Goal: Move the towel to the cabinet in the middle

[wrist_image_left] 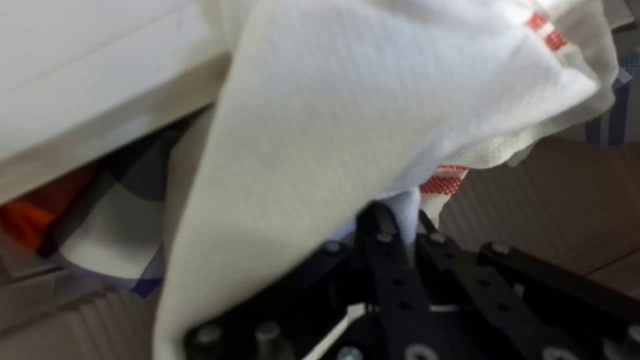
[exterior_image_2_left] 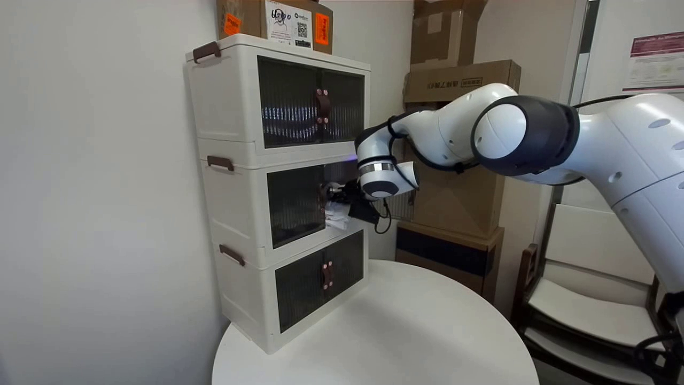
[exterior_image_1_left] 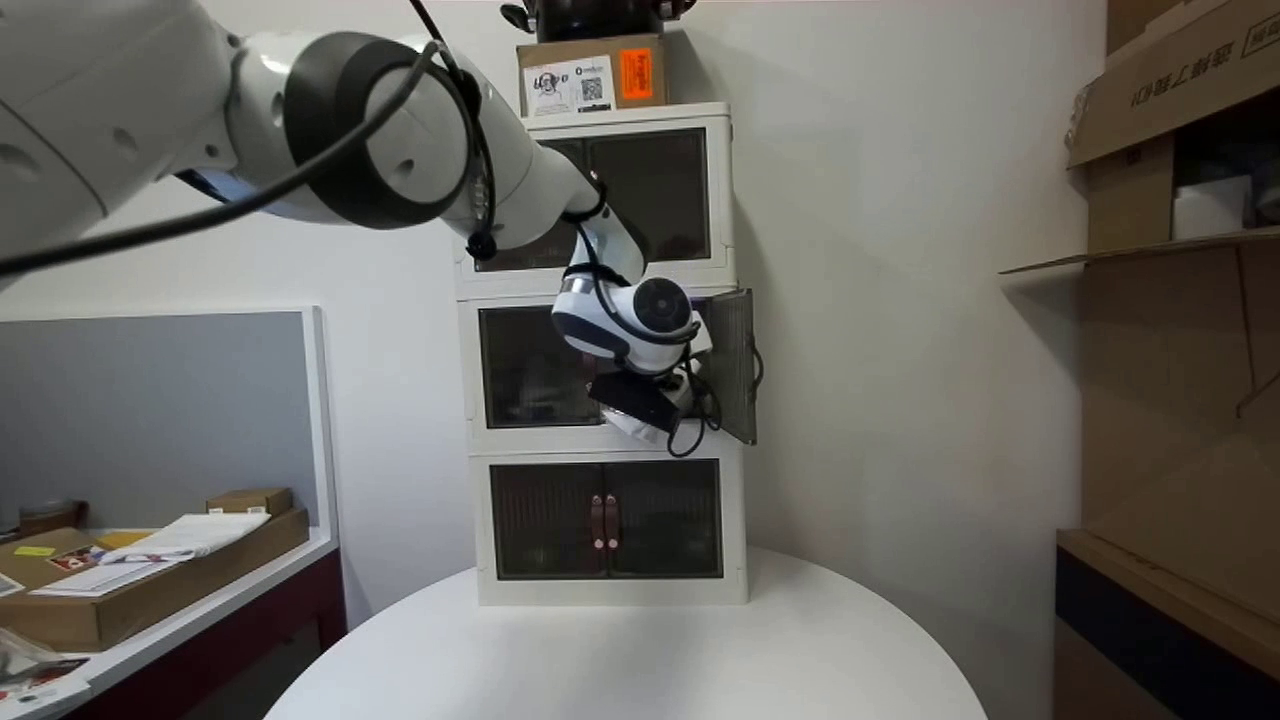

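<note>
At far left I see a flat grey panel; before it, a side table carries a brown cardboard carton. Next, the rounded white arm extends across to the cabinet stack: three boxy white units on a round, smooth white table. On the middle cabinet, the left door, dark and ribbed, is closed and blocks about half of the front. The wrist view shows an orange item and a blue-edged white item, both unidentified, then the towel: white woven cloth with red stripes, draped in loose folds. It is at the middle cabinet's doorway; how far inside, I cannot tell. The black gripper is pinched narrow, holding the towel. A black cable loop hangs below it. The right door stands swung outward. Farther right are brown cardboard boxes.
</note>
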You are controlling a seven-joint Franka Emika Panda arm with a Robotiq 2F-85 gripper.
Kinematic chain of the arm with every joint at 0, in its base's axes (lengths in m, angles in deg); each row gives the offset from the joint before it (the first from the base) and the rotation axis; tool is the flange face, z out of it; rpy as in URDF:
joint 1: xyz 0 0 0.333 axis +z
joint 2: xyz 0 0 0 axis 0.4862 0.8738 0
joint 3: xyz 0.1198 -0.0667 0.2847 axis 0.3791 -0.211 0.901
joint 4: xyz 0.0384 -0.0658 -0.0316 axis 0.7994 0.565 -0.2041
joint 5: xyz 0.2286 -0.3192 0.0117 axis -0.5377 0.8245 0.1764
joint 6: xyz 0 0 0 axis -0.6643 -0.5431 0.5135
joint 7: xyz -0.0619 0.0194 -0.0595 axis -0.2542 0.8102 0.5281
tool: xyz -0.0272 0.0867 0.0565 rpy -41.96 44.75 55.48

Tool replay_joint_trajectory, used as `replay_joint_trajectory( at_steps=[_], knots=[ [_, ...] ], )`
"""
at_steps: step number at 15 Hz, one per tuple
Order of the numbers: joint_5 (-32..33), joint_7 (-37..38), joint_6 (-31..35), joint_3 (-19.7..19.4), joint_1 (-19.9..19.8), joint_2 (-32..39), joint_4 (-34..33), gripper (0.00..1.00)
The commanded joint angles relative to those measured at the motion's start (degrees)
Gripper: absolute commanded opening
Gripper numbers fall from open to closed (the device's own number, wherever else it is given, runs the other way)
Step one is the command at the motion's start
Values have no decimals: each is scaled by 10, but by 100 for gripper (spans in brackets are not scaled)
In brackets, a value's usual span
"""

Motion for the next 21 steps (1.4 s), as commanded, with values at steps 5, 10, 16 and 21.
replay_joint_trajectory(
  at_steps=[5, 10, 16, 21],
  knots=[
    [10, 16, 25, -6, 26, 52, -76, 1],
    [17, 24, 24, -8, 36, 65, -107, 1],
    [55, 67, 23, -26, 56, 105, -156, 1],
    [91, 113, 19, -44, 70, 139, -217, 1]
  ],
)
